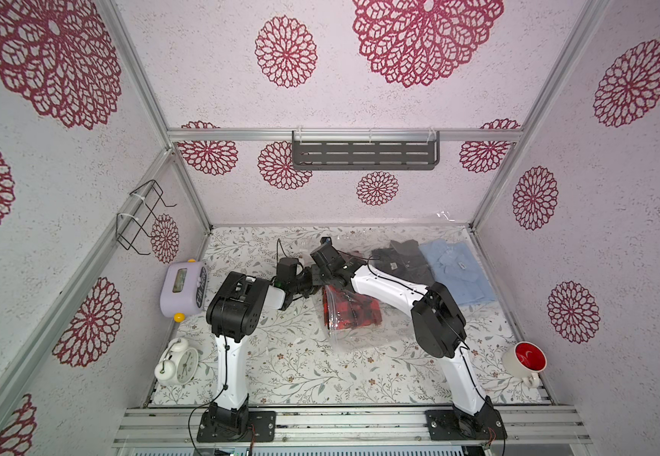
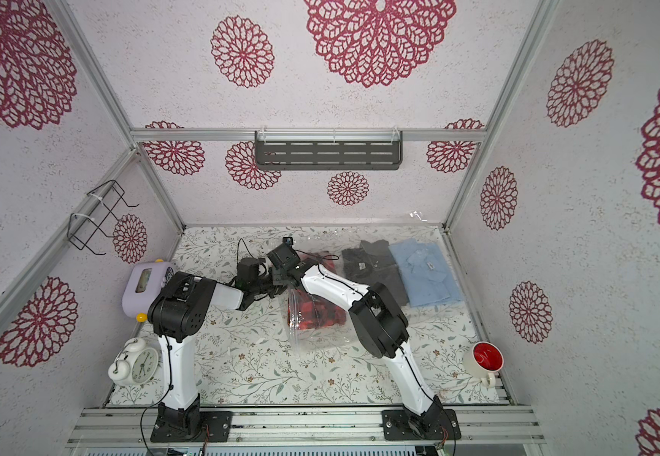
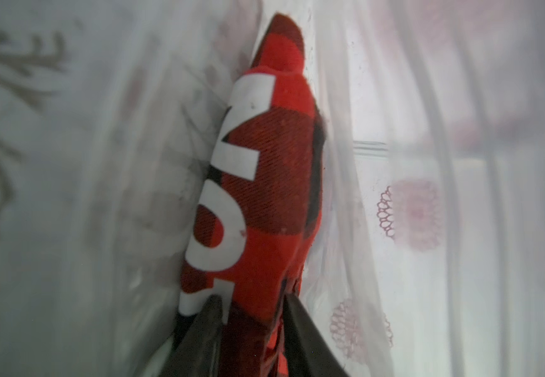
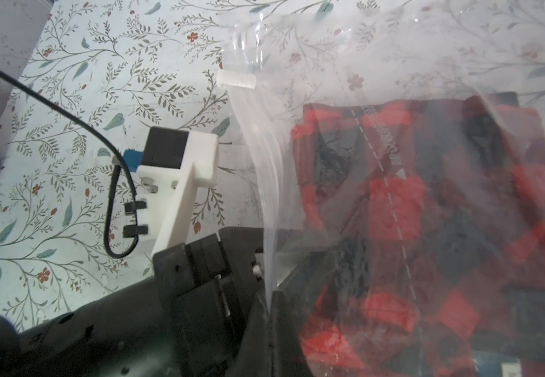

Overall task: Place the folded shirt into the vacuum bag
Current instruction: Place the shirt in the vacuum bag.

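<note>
The table (image 1: pixel 300 367), covered in a leafy floral cloth, fills the floor of the booth. The vacuum bag (image 1: pixel 354 339) lies on it right of the middle, clear and crumpled, its mouth turned toward the left arm. Both arms lean in over it and meet at that mouth.

The right gripper (image 4: pixel 269 293) is clenched on the bag's edge, and the plastic rises out of its closed jaws as a taut sheet. The left gripper (image 3: pixel 251 298) reaches in between the plastic layers. Its fingers (image 3: pixel 211 323) are opening on either side of a thick fold of the red plaid shirt (image 1: pixel 356 312).

The shirt sits inside the bag, its red and black checks showing through the film in both top views. A black shirt (image 1: pixel 403 260) and a light blue shirt (image 1: pixel 455 272) lie folded edge to edge at the far right, under a plastic sheen. I cannot tell whether they are bagged.

A lilac gadget (image 1: pixel 184 288) and a white alarm clock (image 1: pixel 176 361) stand along the left edge. A red-lined white mug (image 1: pixel 528 359) sits at the near right, and a small white zip clip (image 4: pixel 236 80) rides the bag's rim.
</note>
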You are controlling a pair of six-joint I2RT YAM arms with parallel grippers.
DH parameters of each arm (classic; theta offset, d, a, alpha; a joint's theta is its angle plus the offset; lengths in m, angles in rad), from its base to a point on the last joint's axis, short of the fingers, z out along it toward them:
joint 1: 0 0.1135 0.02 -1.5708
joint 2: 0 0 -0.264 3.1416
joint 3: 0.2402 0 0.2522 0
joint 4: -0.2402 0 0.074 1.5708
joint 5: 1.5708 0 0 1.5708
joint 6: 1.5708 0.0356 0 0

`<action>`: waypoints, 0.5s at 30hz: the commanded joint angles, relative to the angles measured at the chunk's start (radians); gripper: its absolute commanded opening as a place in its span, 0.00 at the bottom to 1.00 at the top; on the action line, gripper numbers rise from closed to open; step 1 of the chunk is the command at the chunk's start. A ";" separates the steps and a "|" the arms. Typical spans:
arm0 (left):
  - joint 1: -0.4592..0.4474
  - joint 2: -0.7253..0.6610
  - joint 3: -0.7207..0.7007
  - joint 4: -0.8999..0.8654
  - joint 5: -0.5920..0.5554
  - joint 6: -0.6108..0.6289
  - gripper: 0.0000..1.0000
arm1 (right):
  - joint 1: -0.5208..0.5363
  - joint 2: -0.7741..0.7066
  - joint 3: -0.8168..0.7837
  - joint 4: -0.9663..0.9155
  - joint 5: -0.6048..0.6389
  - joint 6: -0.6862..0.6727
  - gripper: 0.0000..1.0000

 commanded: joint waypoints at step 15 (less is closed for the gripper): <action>-0.066 -0.334 -0.364 -0.128 -0.083 0.104 0.53 | -0.004 -0.069 -0.008 0.023 -0.021 -0.001 0.00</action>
